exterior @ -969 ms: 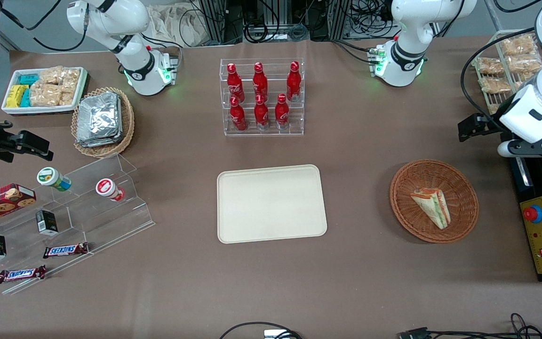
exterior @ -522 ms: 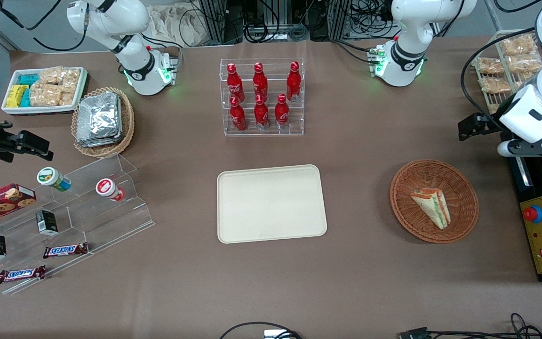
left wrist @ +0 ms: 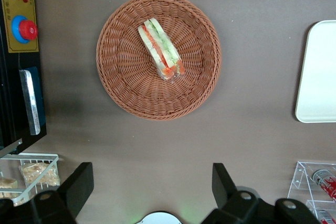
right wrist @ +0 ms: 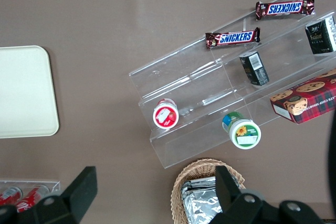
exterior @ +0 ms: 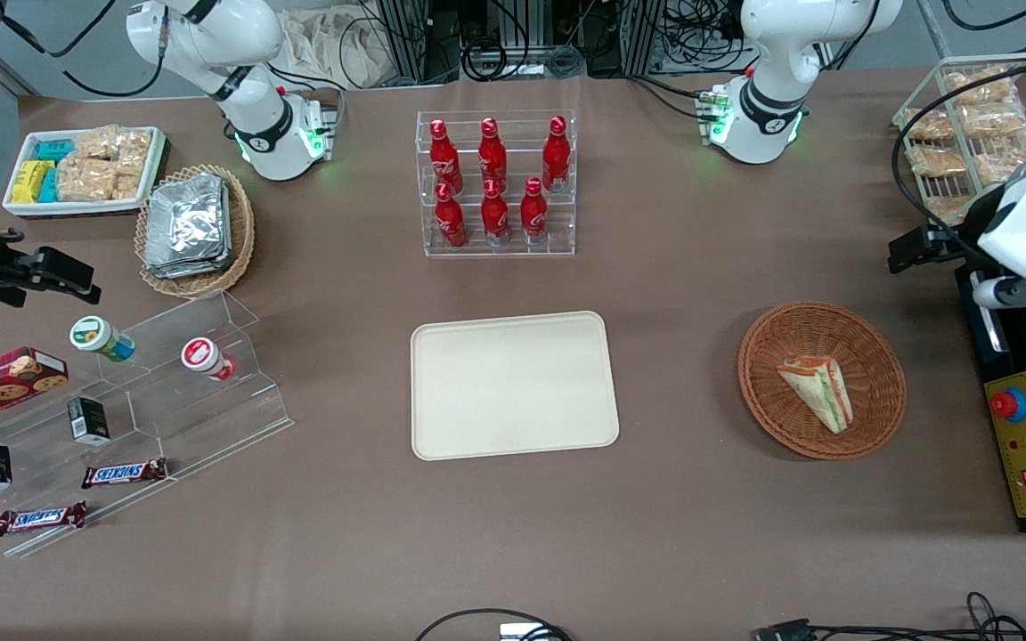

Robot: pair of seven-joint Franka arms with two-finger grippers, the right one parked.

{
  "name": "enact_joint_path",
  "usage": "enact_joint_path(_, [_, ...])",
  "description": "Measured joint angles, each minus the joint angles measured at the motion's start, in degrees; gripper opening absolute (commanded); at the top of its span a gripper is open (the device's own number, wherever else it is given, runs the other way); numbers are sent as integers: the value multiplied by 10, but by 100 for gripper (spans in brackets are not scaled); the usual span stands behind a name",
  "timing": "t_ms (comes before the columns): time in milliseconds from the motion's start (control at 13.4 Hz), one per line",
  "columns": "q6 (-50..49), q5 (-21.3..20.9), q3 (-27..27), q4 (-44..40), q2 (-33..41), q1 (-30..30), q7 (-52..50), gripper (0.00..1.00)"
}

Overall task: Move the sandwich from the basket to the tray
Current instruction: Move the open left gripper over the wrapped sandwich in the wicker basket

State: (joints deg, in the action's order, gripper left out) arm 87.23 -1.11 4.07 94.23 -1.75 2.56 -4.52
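The sandwich (exterior: pixel 818 392) (left wrist: pixel 160 50), a pale wedge with red, orange and green layers along its edge, lies in the round reddish-brown basket (exterior: pixel 758 356) (left wrist: pixel 121 77). At the table's middle, the cream tray (exterior: pixel 513 385) (left wrist: pixel 317 77) (right wrist: pixel 23 93) holds nothing. My gripper (exterior: pixel 1021 292) (left wrist: pixel 151 184) hangs high above the table at the working arm's end, farther from the front camera than the basket. It is open and holds nothing.
A black and yellow control box (exterior: pixel 1025 445) with a red button lies beside the basket at the table's edge. A wire rack of snack packets (exterior: pixel 958 133) stands near the arm. A clear rack of red bottles (exterior: pixel 495 182) stands farther back than the tray.
My arm has shifted sideways toward the working arm's end of the table. The sandwich, basket and tray have not moved.
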Motion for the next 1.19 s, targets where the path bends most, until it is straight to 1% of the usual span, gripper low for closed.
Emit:
enact_joint_path(298, [7, 0, 0, 1, -53, 0, -79, 100])
enact_joint_path(596, [55, 0, 2, 1, -131, -2, -154, 100])
enact_joint_path(894, [96, 0, 3, 1, -192, -2, -188, 100])
enact_joint_path(1193, [140, 0, 1, 1, -244, 0, -193, 100])
